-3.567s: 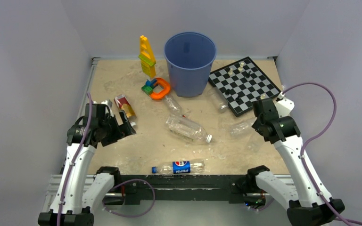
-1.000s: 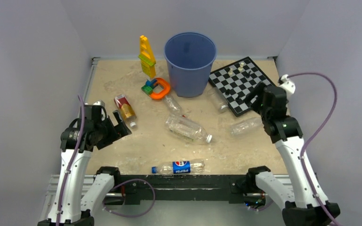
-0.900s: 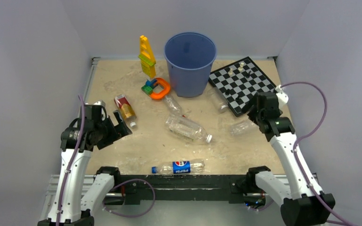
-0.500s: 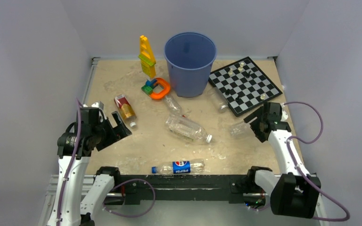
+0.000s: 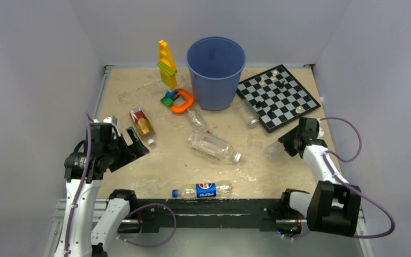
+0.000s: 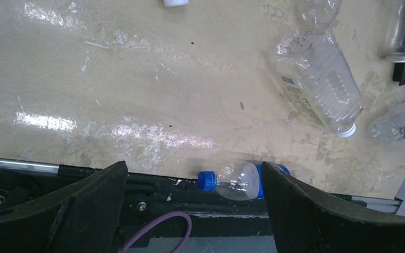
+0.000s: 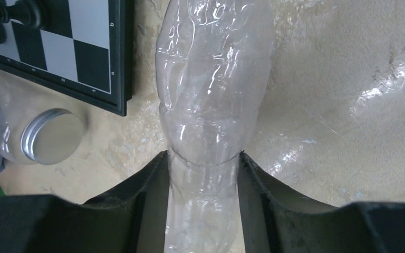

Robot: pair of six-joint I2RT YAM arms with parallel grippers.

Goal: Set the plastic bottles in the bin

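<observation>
One crumpled clear bottle [image 7: 211, 79], light, soft, slippery, is clamped mid-body by the right hand [image 7: 203, 158]; left hand [image 6: 192, 167] apart.

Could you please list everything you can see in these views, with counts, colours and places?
bin: one, blue, far centre.
gripped bottle: one, clear, right side, by the chessboard's near corner.
other clear bottles: three, lying mid-table.
Pepsi bottle: one, blue label, near edge.
red-label bottle: one, lying left.
chessboard: one, black-and-white, far right, with pieces.
block tower: one, yellow-green, left of bin.
ring toy: one, orange with blue-green blocks, before the tower.
left gripper: black, open, hovering left.
right gripper: black, closed on the gripped bottle.
</observation>
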